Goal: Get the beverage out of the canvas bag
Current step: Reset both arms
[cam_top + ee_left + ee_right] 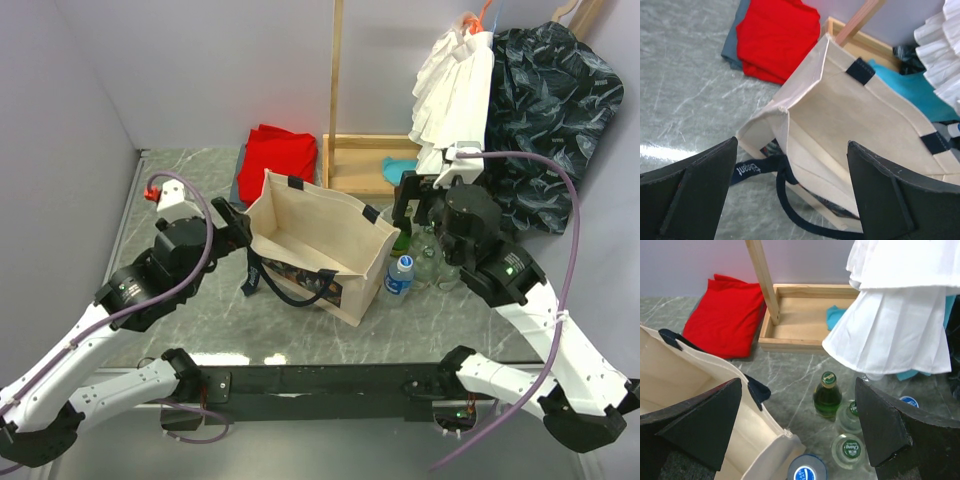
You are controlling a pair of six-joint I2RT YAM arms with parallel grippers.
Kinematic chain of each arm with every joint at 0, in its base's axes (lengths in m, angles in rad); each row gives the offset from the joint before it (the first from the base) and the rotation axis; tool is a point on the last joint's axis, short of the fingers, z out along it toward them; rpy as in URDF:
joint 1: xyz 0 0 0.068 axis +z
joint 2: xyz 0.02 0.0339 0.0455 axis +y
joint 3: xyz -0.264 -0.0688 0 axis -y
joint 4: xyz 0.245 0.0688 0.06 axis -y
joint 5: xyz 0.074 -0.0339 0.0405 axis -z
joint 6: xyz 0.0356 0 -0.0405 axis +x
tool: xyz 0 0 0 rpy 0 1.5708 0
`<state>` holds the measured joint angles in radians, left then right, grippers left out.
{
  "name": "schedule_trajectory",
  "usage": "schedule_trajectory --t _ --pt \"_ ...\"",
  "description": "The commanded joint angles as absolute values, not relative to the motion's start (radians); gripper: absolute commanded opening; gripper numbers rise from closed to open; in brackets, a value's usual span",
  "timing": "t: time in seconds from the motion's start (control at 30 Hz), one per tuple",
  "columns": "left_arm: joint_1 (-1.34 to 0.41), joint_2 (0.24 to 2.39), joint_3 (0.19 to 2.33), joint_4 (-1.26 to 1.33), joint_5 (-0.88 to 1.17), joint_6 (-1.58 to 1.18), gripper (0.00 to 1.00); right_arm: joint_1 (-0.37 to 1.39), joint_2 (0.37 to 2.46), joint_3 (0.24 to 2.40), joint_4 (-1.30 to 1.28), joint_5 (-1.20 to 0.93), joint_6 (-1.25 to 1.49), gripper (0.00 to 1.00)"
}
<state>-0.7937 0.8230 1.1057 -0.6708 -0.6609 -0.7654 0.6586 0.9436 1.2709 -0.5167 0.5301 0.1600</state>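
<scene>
Boxy beige canvas tote (318,243), navy handles, stands open | left gripper (791,142) gaping at its left end | right gripper (797,382) gaping near green glass bottle (828,396) just beside it

Grey marble tabletop (180,330), pale lavender walls (200,70), wooden garment rack (337,90)

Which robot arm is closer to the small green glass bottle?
Right. The right gripper hovers by the green glass bottle; the left gripper is at the far end of the beige canvas bag.
</scene>
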Motion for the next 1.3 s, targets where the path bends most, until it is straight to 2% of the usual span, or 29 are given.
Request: schedule_trajectory --t 0.0,0.13,0.3,0.6,0.8,1.03,1.27 --pt "-0.796 0.828 1.163 -0.635 -0.721 -0.715 0.96 0.666 0.96 1.339 -0.488 0.506 0.137 1.0" --pt "-0.796 0.819 1.149 -0.634 -0.776 -0.719 0.96 0.666 0.976 1.359 -0.483 0.506 0.14 1.0" --pt "-0.796 0.811 1.121 -0.632 -0.851 -0.719 0.96 0.664 0.963 1.326 -0.422 0.636 0.172 1.0" --pt "-0.795 0.807 1.075 -0.614 -1.058 -0.663 0.96 0.66 0.707 0.959 -0.233 0.802 0.226 1.0" --pt "-0.795 0.815 1.081 -0.609 -1.117 -0.644 0.96 0.638 0.66 0.929 -0.264 0.884 0.233 1.0" --pt "-0.793 0.856 1.072 -0.617 -1.153 -0.658 0.96 0.528 0.71 0.945 -0.307 0.752 0.273 1.0" --pt "-0.77 0.885 1.06 -0.591 -1.076 -0.64 0.96 0.301 0.729 0.954 -0.341 0.53 0.291 1.0"
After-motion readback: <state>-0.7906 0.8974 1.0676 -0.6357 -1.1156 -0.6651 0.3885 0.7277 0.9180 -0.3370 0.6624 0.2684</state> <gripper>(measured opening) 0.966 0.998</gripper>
